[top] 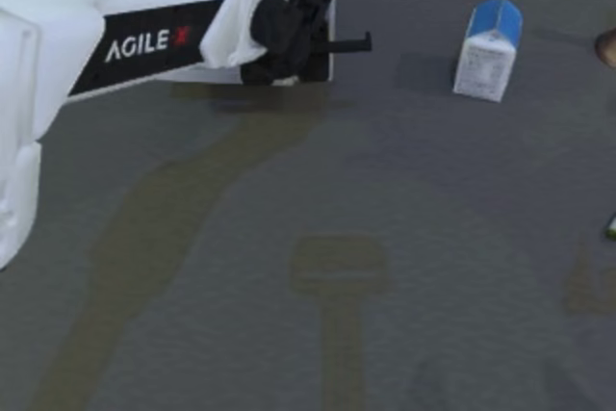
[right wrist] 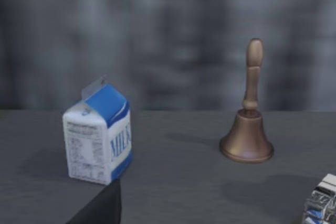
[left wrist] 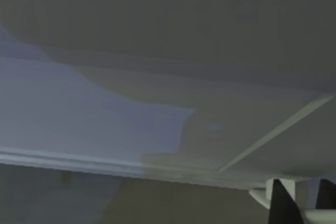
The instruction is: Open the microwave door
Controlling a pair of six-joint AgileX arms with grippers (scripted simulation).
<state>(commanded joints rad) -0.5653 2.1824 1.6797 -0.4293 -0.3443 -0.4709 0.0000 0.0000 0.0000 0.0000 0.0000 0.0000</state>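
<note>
The microwave [top: 197, 73] stands at the table's far left-centre, mostly hidden under my left arm; a white edge of it [top: 331, 45] shows beside the wrist. My left gripper [top: 306, 45] is pressed up against it. In the left wrist view the microwave door [left wrist: 157, 103] fills the picture at a glancing angle. The left gripper [left wrist: 303, 195] has its two dark fingertips [left wrist: 283, 205] either side of the white bar handle [left wrist: 261, 195], shut on it. My right gripper shows only as one dark finger [right wrist: 102, 208], out of the top view.
A blue-and-white milk carton [top: 489, 50] [right wrist: 100, 140] stands at the far right-centre. A bronze hand bell [right wrist: 248, 132] [top: 606, 45] stands at the far right edge. A small packet [right wrist: 321, 203] lies near the right edge. The table's near half is bare dark surface.
</note>
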